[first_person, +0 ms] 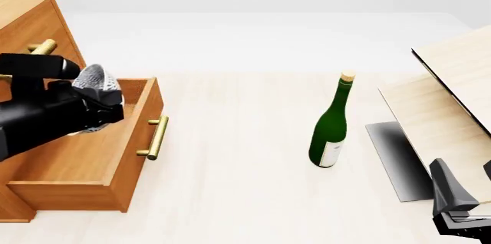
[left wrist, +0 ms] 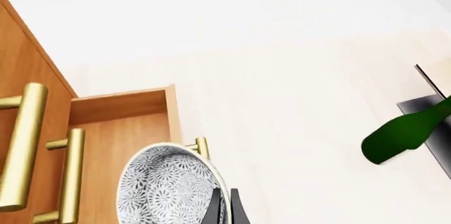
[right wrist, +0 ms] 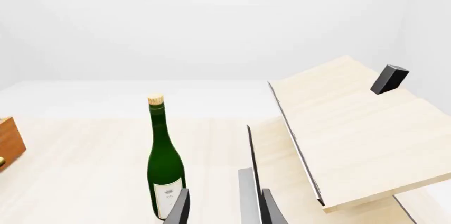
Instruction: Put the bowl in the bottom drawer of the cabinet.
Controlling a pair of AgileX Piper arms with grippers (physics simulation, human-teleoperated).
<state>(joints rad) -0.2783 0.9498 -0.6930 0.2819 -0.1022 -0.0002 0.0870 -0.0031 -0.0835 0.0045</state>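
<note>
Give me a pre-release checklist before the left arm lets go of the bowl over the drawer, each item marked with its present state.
1. Bottom drawer pulled out of the cabinet: ok, it stands open.
2. Bowl held by the left gripper: ok, the jaws pinch its rim.
3. Bowl over the drawer's inside: ok; both the front and left wrist views show it above the drawer.
4. Bowl level: not ok, it is tilted on its side.
5. Bowl low enough for a gentle drop: cannot tell.
6. Right gripper and green bottle away from the drawer: ok.
</note>
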